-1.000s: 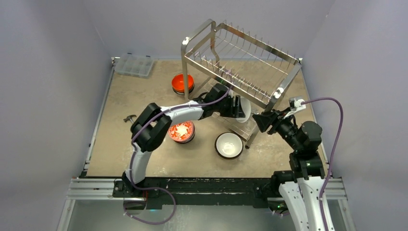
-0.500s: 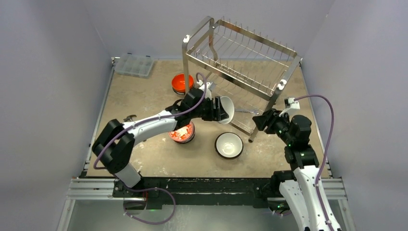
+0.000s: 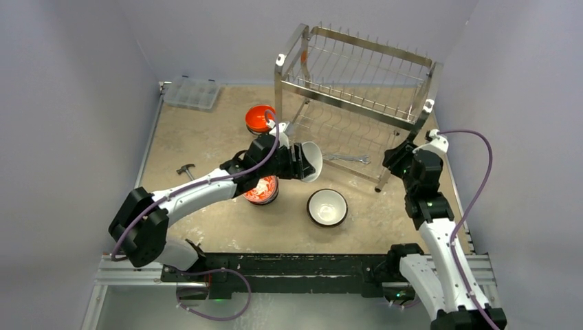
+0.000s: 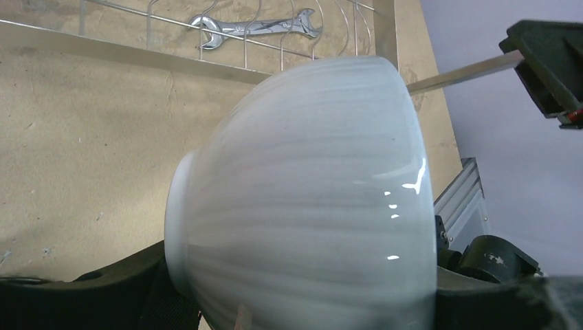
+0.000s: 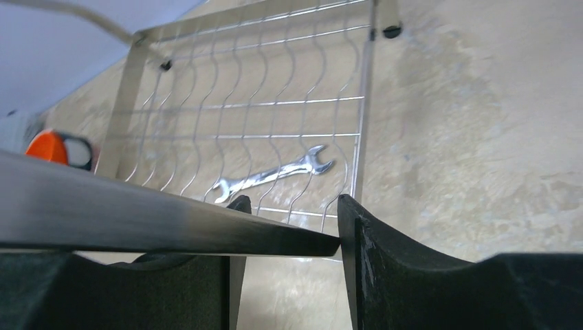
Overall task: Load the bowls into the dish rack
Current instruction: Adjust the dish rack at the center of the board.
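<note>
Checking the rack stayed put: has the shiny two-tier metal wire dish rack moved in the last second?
Yes. The dish rack swung round; its near right leg shifted right and back, away from the white-inside dark bowl.

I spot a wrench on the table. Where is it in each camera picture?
Top external: wrench right of centre, under the dish rack.
Left wrist: wrench at top edge, behind rack wires.
Right wrist: wrench at centre, through the wires.
Shared landmark: the rack's wavy lower wires over it.
</note>
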Motion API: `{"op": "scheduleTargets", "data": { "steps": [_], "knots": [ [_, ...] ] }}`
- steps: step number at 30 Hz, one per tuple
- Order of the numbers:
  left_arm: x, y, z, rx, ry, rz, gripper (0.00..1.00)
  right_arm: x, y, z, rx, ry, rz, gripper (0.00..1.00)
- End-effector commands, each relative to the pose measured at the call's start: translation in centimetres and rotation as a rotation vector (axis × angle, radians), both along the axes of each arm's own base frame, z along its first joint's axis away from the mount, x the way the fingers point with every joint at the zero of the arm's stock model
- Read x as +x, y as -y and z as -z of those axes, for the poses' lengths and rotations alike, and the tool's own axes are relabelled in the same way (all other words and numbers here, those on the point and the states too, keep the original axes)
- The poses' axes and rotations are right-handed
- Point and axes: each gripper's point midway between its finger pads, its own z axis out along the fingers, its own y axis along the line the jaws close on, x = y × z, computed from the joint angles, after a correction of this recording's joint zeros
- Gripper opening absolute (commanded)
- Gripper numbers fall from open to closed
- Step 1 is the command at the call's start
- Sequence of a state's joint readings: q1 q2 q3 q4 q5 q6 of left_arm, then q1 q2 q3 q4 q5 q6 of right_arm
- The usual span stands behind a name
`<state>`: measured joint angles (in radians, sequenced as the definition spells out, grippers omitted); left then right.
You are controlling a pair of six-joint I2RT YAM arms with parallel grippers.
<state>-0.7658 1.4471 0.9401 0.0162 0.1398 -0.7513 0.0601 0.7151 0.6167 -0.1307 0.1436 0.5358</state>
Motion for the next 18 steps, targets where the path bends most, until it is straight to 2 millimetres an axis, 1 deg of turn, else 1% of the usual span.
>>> {"op": "scheduleTargets", "data": {
  "steps": [1,2,3,5,8,10,11,12,14,18],
  "knots": [
    [0.3,-0.4,-4.8,-0.102,0.098,-0.029,0.29,2.3,2.9,-3.3,0.012,0.095,0.191,0.52],
    [0.2,-0.5,-4.9,-0.101,0.100,-0.029,0.29,2.5,2.9,-3.5,0.013,0.096,0.196,0.59],
    [0.1,-0.7,-5.0,-0.100,0.100,-0.033,0.29,2.8,3.0,-3.5,0.013,0.095,0.197,0.62],
    [-0.2,-1.1,-5.0,-0.102,0.099,-0.039,0.29,3.1,2.7,-3.7,0.014,0.088,0.181,0.73],
    [-0.6,-1.7,-4.8,-0.100,0.095,-0.047,0.29,2.9,1.0,-4.4,0.030,0.085,0.085,0.89],
    [-0.9,-2.1,-4.6,-0.098,0.092,-0.054,0.29,2.0,-0.3,-4.6,0.053,0.082,0.009,0.96],
    [-1.0,-2.2,-4.7,-0.100,0.092,-0.057,0.28,1.4,-1.1,-4.7,0.067,0.081,-0.036,0.98],
    [-1.0,-2.4,-4.6,-0.100,0.091,-0.060,0.29,0.7,-2.0,-4.7,0.078,0.081,-0.088,0.99],
    [-1.2,-2.5,-4.4,-0.101,0.085,-0.058,0.28,-0.7,-3.1,-4.7,0.089,0.085,-0.161,0.99],
    [-1.5,-2.4,-4.4,-0.117,0.078,-0.047,0.29,-3.0,-3.9,-4.6,0.125,0.087,-0.198,0.99]
  ]
}}
